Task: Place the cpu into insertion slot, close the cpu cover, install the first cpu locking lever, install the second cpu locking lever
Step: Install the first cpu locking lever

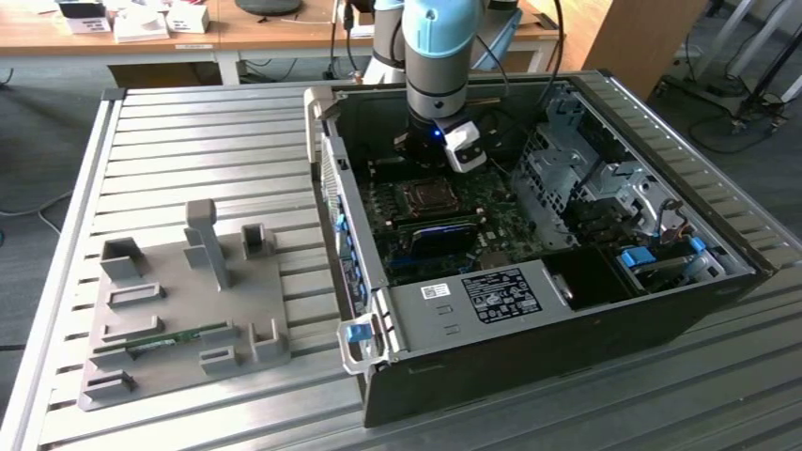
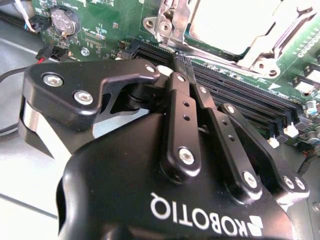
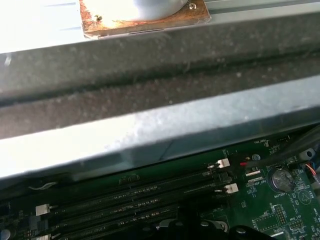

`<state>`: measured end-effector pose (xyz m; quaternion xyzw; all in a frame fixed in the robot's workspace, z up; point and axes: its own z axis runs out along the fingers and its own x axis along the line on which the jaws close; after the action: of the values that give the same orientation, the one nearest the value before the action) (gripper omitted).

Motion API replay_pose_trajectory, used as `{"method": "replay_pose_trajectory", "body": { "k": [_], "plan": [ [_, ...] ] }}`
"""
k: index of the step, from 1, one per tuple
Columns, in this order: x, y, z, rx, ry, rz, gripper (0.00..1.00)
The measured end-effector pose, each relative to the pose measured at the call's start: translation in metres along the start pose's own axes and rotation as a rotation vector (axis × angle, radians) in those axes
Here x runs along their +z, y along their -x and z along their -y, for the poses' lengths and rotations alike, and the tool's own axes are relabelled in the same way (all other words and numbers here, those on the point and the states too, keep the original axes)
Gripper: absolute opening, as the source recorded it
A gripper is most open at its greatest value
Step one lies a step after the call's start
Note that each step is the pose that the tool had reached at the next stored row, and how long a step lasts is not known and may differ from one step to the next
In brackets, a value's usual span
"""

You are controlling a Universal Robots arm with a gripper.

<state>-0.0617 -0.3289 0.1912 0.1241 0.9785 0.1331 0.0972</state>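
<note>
Inside the open computer case, my gripper hangs over the green circuit board, just beyond the insertion slot. In the second wrist view the two black fingers are pressed together with nothing between them, so my gripper is shut, its tip over the black memory slots near the socket's corner. The cpu lies in the socket with its silver-grey top showing. The silvery cpu cover frames its edges. A bent metal lever end sits at the socket corner close to the fingertips.
Long black memory slots run beside the socket. A coin battery and cables sit near the board's edge. The case's grey wall rises close by. A grey fixture plate lies on the slatted table at the exterior view's left.
</note>
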Motion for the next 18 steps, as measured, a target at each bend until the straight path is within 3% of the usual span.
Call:
{"method": "replay_pose_trajectory", "body": {
  "k": [18],
  "plan": [
    [-0.0004,0.0005,0.0016,0.002,-0.0003,0.0007,0.11]
  ]
}}
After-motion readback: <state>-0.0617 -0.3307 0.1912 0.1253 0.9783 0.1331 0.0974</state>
